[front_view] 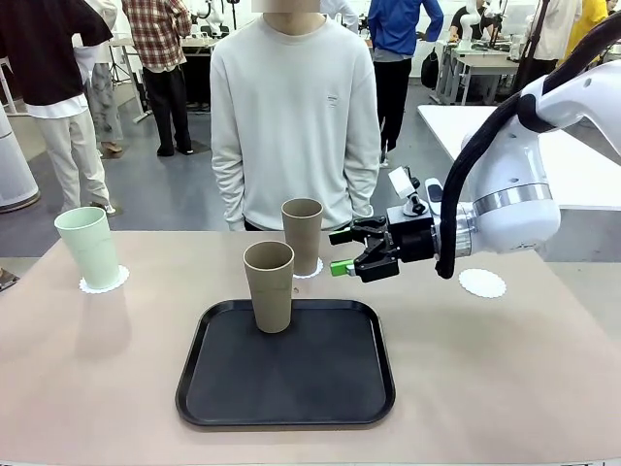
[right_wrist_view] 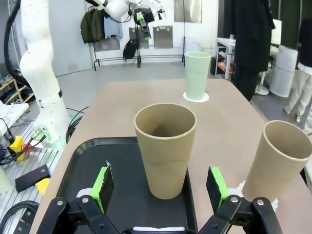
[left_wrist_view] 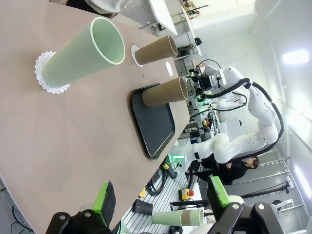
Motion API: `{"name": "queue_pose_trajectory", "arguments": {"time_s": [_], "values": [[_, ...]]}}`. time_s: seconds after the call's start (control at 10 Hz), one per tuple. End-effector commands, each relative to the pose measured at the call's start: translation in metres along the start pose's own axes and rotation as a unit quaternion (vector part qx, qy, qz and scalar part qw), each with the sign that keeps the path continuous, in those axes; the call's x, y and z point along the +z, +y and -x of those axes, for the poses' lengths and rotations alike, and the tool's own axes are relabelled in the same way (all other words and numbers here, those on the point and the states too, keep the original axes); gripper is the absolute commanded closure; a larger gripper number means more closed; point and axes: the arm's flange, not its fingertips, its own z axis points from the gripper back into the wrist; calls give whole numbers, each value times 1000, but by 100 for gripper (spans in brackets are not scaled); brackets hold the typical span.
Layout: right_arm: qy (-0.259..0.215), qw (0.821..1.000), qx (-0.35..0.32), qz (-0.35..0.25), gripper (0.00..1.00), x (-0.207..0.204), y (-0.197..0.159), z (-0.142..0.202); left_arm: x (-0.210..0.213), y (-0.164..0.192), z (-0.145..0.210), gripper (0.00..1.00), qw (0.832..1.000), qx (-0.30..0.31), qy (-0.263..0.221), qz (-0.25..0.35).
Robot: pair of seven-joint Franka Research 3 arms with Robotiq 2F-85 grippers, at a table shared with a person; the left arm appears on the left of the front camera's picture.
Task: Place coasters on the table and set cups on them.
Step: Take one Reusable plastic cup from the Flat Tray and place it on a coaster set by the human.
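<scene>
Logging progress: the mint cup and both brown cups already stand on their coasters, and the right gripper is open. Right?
Not quite. In the front view the near brown cup still stands on the black tray; its coaster lies bare. The mint cup, the far brown cup and the open right gripper are as stated.

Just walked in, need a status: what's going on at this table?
The mint cup and one brown cup already stand on coasters. A second brown cup stands on the black tray, and the right end effector is open beside it, lined up on it in the wrist view. One coaster lies bare on the table. The person just stands by.
</scene>
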Motion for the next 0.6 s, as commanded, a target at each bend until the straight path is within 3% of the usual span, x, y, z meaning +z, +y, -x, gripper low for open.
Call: {"name": "queue_pose_trajectory", "arguments": {"time_s": [0.0, 0.2, 0.3, 0.5], "values": [[-15, 1000, 12, -2, 0, 2, 0, -2, 2, -2, 1, 0, 1000, 0, 1, 4], [-4, 1000, 3, -1, 0, 2, 0, -1, 2, -2, 1, 0, 1000, 0, 1, 4], [0, 1000, 25, -9, 0, -11, -7, 10, 2, -2, 1, 0, 1000, 0, 1, 4], [-2, 1000, 1, 20, 0, -36, -18, 27, 2, -2, 1, 0, 1000, 0, 1, 4]]}}
